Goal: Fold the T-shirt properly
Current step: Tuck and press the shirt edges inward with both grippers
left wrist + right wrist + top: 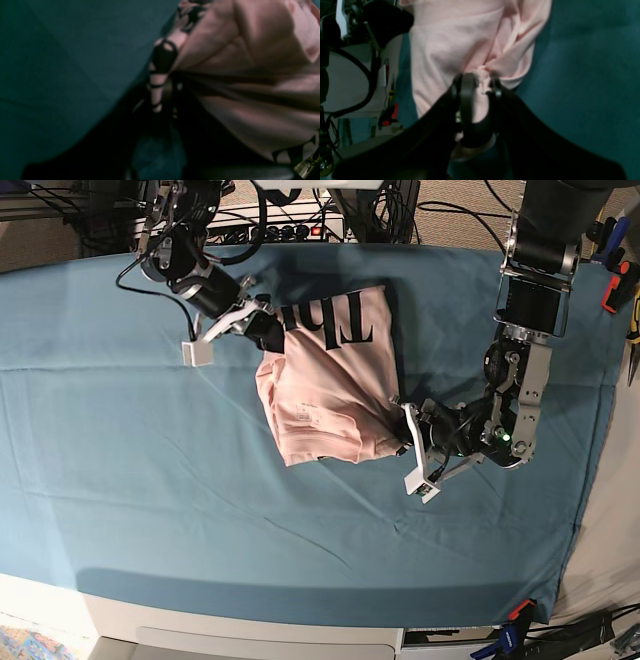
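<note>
Going left to right across the base view, with the T-shirt (330,385) as the landmark. It's held up roughly mid-table above the teal cloth (120,480), bunched into a rough lump, black lettering showing along its far edge.

At the shirt's far-left corner, the right gripper (262,323) is seen pinching a wad of pink fabric. The right wrist view backs that up: the jaws are closed on a gathered tuft (483,72), with folds fanning away from it.

At the shirt's near-right corner, the left gripper (405,430) is pressed into the hem. In the left wrist view a strip of printed fabric (160,75) is drawn taut toward the claw, so it's judged to be nipped shut on the shirt, though the fingertips themselves are lost in shadow.

Handling-wise: soft, light, floppy cotton, nothing fragile. It's expected to sag and crumple wherever it isn't held, and bunched grips like these tend to drag wrinkles in. Better hold points would be flat corners or hem edges, taken thin, so the layers can be laid smooth.
</note>
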`<state>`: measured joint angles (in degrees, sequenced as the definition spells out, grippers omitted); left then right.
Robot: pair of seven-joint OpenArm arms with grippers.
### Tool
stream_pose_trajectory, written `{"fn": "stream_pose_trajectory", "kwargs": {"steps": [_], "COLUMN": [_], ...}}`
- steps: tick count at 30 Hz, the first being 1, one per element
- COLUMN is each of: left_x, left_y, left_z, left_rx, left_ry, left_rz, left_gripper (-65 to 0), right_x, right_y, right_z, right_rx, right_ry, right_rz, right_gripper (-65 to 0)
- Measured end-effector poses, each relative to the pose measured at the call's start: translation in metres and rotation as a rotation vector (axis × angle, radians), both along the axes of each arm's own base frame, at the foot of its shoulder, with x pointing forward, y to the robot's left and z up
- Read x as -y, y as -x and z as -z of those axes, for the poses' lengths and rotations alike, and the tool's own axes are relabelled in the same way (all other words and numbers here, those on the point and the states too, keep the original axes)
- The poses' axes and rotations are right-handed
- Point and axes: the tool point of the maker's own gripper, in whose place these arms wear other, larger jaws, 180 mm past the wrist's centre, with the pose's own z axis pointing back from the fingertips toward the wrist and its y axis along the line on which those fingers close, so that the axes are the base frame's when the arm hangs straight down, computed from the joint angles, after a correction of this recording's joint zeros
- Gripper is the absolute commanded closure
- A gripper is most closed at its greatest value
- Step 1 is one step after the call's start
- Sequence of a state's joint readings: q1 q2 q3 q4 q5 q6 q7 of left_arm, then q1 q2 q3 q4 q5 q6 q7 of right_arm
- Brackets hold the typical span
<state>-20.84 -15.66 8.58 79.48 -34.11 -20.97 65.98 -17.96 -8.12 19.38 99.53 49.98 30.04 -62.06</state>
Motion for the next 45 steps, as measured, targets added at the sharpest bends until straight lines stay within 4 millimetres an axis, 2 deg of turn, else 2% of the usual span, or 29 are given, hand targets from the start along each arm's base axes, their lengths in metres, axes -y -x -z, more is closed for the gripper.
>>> {"fn": "stream_pose_trajectory", "kwargs": {"steps": [8, 16, 25, 26, 27, 29, 31, 36, 41, 45], "left_x": [0.005, 0.003, 0.004, 0.004, 0.005, 0.005, 0.004, 0.004, -0.001, -0.012], "left_y": [-0.001, -0.002, -0.001, -0.001, 0.0, 0.0, -0.002, -0.003, -0.008, -0.013], "left_z": [-0.001, -0.001, -0.001, -0.001, -0.001, -0.001, -0.002, -0.003, -0.007, -0.011], "left_rx": [0.007, 0.008, 0.009, 0.007, 0.004, 0.005, 0.011, 0.013, 0.022, 0.032], "left_ry": [0.012, 0.003, 0.003, 0.006, 0.008, 0.009, 0.009, 0.01, -0.007, -0.031], "left_rz": [0.001, -0.004, 0.002, 0.002, 0.006, 0.005, 0.002, 0.0, -0.002, -0.009], "left_gripper": [0.0, 0.0, 0.0, -2.7, -9.1, -21.5, -27.1, -27.1, -27.1, -27.1], "right_x": [-0.006, -0.057, -0.059, -0.061, -0.063, -0.067, -0.07, -0.07, -0.062, -0.049], "right_y": [0.009, 0.023, 0.024, 0.026, 0.028, 0.033, 0.037, 0.035, 0.021, 0.015], "right_z": [0.001, 0.0, 0.001, 0.0, -0.001, -0.002, -0.004, -0.015, -0.056, -0.072], "right_rx": [-0.016, -0.029, -0.023, 0.002, 0.023, 0.044, 0.055, 0.082, 0.232, 0.293], "right_ry": [-0.032, -0.06, -0.046, -0.034, -0.026, -0.015, -0.029, -0.016, 0.116, 0.265], "right_rz": [-0.011, -0.171, -0.187, -0.215, -0.25, -0.3, -0.319, -0.332, -0.35, -0.35], "right_gripper": [0.0, 0.0, 0.0, 0.0, -4.1, -19.2, -30.8, -32.1, -32.0, -32.0]}}
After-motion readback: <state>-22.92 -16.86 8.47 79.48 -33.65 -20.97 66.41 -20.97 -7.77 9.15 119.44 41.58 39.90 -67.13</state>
